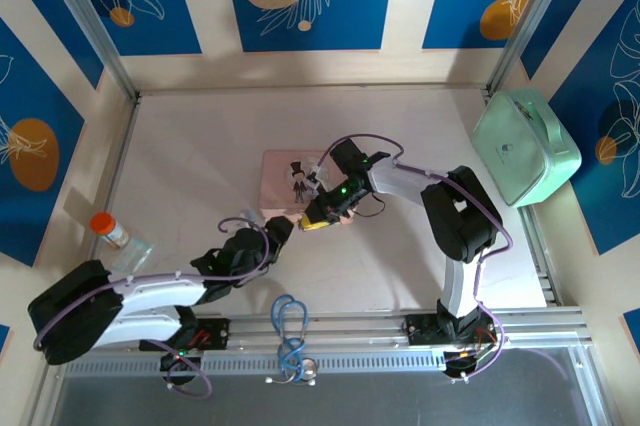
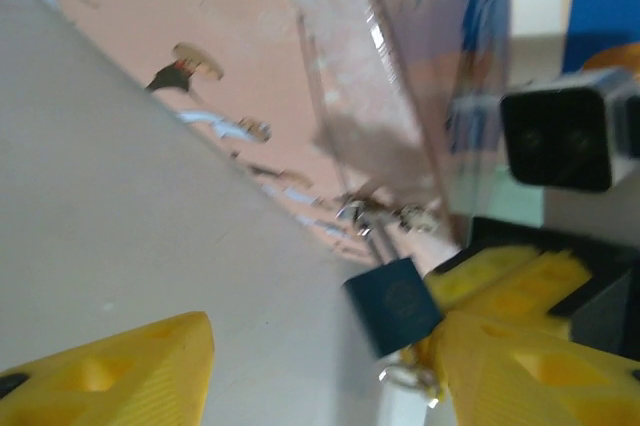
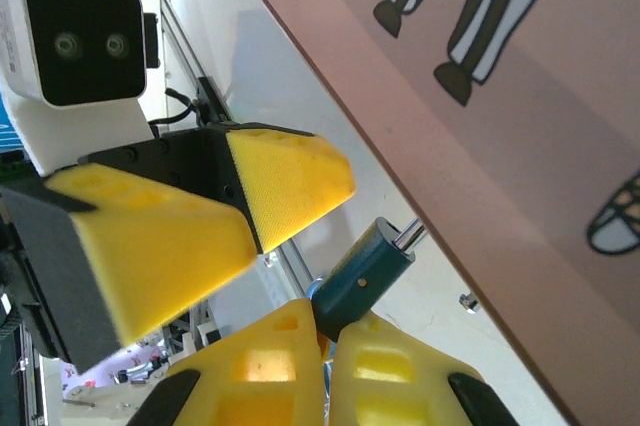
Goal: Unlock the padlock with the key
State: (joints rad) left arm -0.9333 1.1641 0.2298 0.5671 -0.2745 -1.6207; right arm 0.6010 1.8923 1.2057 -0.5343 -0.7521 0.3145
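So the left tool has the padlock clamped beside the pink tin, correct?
Not quite. The right tool has the key clamped at the padlock beside the pink tin. The right wrist view shows its yellow fingers closed on the key, right by the padlock's blue body.

Bright, even light with soft shadows — the left wrist view is blurred, the others sharp.
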